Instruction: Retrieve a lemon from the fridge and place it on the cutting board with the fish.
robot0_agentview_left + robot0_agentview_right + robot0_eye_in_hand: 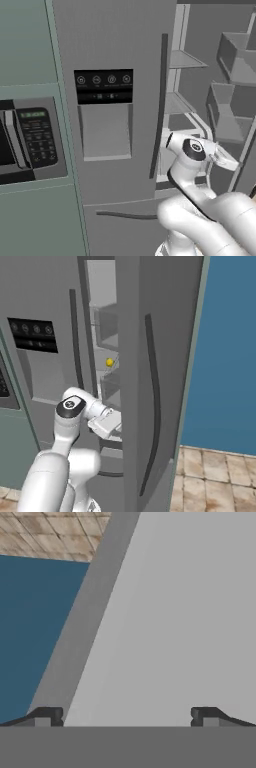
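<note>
Inside the fridge (130,331), at twelve o'clock above the hand on a pale shelf, sits the lemon (109,362), while the gripper (127,714), jaws spread wide and empty, points at the inner side of the open door, presumably to push it wider.

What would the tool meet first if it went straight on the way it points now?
Most likely the pale grey panel of the fridge's open right door, which lies straight ahead of the open tool in the hand view. How far off it stands is unclear. The lemon is not on that line.
</note>
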Tool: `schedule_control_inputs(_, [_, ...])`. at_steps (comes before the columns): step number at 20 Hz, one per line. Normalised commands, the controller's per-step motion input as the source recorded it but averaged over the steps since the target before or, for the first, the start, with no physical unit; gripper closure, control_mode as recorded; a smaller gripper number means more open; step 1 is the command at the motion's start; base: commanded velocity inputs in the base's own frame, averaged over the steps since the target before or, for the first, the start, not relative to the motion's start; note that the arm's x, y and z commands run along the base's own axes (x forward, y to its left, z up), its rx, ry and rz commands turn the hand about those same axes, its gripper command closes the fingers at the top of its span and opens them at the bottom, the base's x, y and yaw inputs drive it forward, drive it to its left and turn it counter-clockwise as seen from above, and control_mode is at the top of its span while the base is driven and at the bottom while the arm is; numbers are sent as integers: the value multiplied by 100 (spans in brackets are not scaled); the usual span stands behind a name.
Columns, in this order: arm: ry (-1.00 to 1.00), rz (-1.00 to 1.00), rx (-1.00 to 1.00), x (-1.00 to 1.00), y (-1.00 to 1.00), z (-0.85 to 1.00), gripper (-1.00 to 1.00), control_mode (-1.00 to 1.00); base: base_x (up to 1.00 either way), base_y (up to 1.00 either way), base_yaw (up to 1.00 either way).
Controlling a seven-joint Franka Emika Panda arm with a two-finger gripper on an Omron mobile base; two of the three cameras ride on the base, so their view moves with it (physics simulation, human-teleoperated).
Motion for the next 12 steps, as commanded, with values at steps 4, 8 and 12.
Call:
schedule_control_inputs(4, [19, -16, 0, -14, -100, -13, -100, -100, 0, 0, 0])
schedule_control_inputs(8, [14, -17, 0, -15, -100, -34, -100, -100, 0, 0, 0])
schedule_control_inputs(12, [1, -4, -8, -13, -75, -39, -100, -100, 0, 0, 0])
